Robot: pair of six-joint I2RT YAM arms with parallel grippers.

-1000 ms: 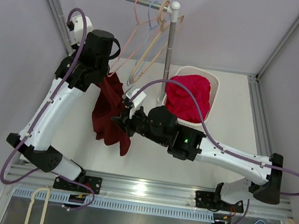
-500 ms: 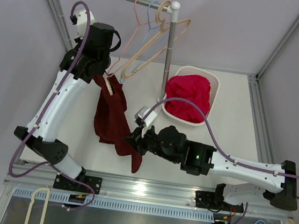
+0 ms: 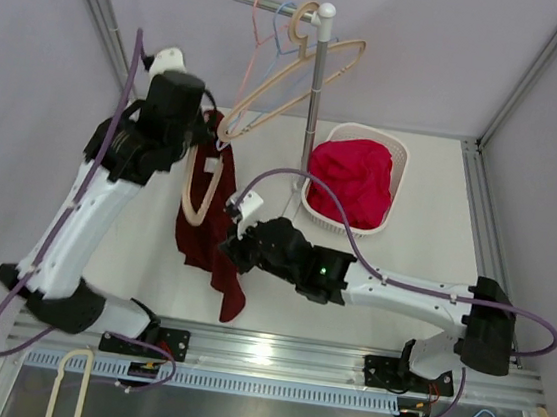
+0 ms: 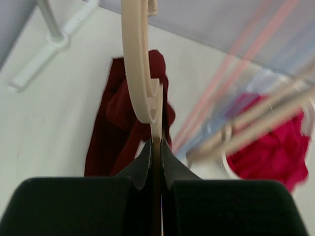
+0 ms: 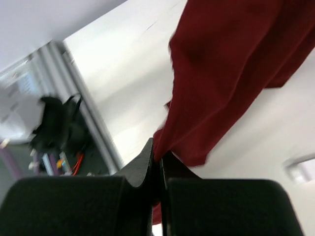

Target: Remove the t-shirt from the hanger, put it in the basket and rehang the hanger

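Your left gripper (image 4: 156,143), jaws clamped on cream hanger (image 4: 137,73), upper centre; right gripper (image 5: 157,150), jaws pinching maroon t-shirt (image 5: 231,64), apparently draped from it.

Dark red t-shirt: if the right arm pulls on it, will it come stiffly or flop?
Probably floppy: the t-shirt drapes in loose folds near the hanger. Likely light: a thin pinch by the right end effector holds its edge.
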